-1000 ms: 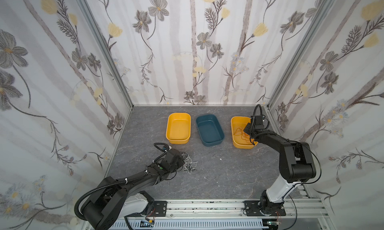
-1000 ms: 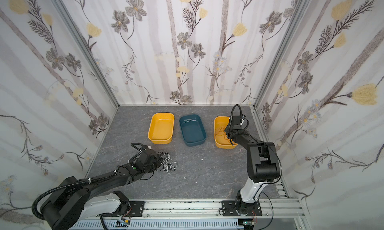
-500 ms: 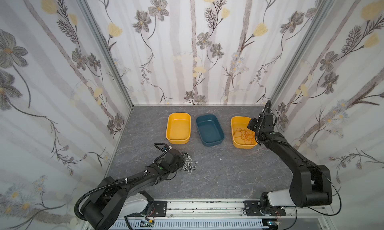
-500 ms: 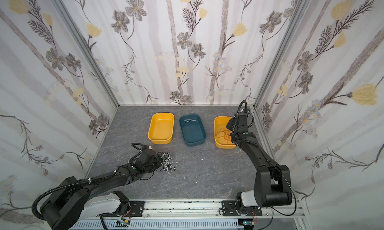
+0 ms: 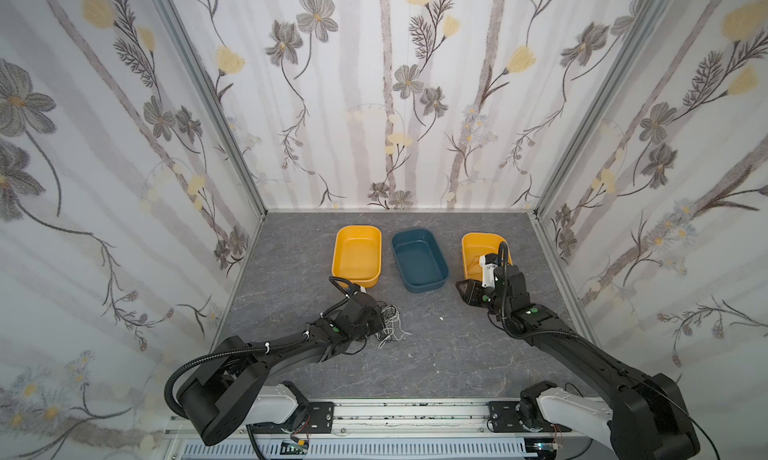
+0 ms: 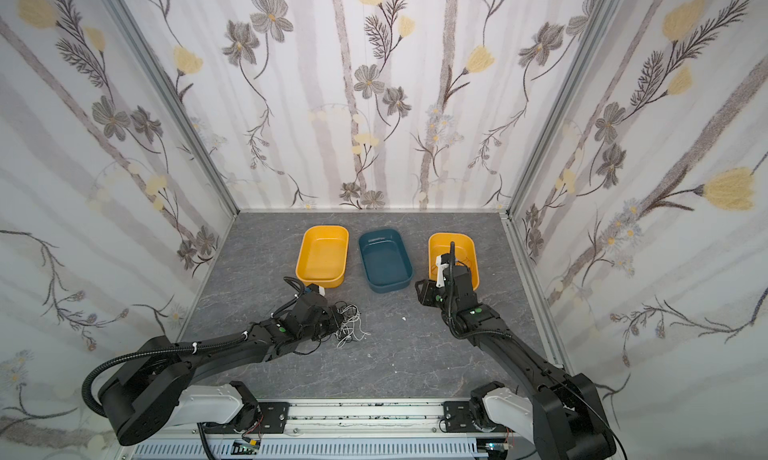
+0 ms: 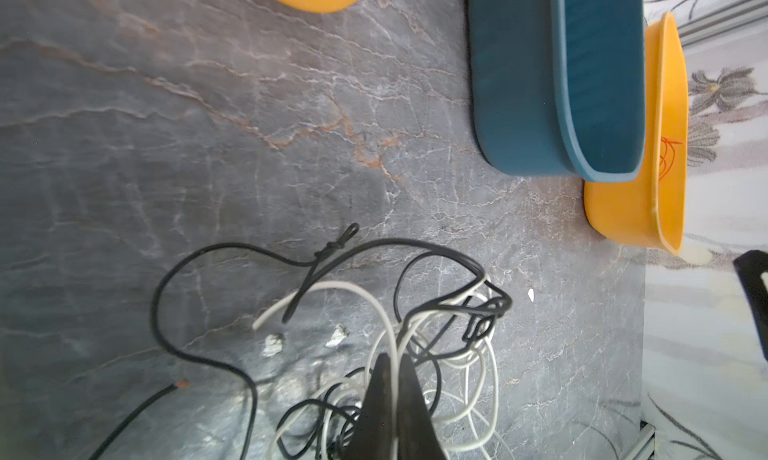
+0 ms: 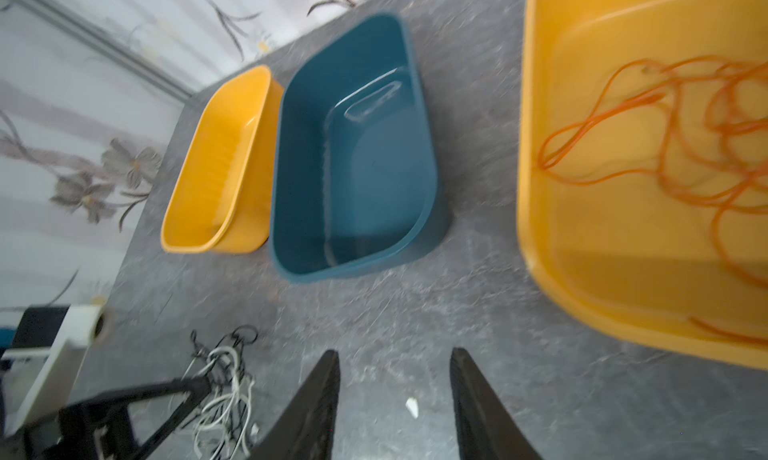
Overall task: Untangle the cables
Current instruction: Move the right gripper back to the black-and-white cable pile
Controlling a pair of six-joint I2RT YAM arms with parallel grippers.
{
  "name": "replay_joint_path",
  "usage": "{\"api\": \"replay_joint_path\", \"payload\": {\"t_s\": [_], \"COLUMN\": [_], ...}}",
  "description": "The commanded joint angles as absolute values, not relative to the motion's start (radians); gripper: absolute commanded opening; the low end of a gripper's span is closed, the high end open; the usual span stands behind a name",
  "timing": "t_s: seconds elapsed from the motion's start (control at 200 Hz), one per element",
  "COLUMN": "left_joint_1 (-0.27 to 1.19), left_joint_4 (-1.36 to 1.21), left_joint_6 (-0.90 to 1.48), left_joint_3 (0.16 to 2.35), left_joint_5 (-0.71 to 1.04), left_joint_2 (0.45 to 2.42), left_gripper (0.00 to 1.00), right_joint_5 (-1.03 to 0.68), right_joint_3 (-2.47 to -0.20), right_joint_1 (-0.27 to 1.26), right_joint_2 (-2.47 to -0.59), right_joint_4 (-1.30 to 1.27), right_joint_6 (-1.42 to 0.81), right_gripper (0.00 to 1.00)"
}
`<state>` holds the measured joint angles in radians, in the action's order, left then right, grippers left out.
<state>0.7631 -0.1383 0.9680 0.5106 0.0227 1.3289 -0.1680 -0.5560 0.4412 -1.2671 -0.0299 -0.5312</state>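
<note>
Left hand clamped tight on tangled white and black cables; right hand half-open, empty.

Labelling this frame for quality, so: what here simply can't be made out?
Whether the left gripper pinches a strand, and which: left wrist view, its shut fingers cover the black and white tangle there.
The orange cable: right wrist view, blurred and cut off by the picture's edge; in both top views the right arm covers part of its yellow bin.
The tangle's crossings: too small in both top views.
</note>
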Motion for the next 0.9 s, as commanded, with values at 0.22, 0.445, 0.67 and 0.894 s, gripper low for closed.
{"api": "replay_joint_path", "payload": {"t_s": [0.22, 0.445, 0.67, 0.894], "left_joint_1": [0.791, 0.795, 0.796, 0.793], "left_joint_4": [-0.152, -0.156, -0.145, -0.117], "left_joint_6": [0.918, 0.915, 0.912, 0.902], "left_joint_3": [0.621, 0.648, 0.653, 0.651], "left_joint_5": [0.095, 0.097, 0.085, 0.065], "left_joint_2": [1.47, 1.523, 1.537, 1.526], "left_gripper": [0.08, 0.08, 0.08, 0.09], "right_joint_5": [-0.325, -0.284, -0.151, 0.127], "right_joint_3": [-0.365, -0.397, -0.521, -0.643], "right_joint_1": [0.673, 0.807, 0.929, 1.026], "right_joint_2": [-1.284, -1.404, -1.587, -1.719], "right_joint_4": [-0.303, -0.389, -0.316, -0.1], "right_joint_6": [-0.642, -0.651, -0.627, -0.611], "right_gripper": [0.51, 0.52, 0.52, 0.21]}}
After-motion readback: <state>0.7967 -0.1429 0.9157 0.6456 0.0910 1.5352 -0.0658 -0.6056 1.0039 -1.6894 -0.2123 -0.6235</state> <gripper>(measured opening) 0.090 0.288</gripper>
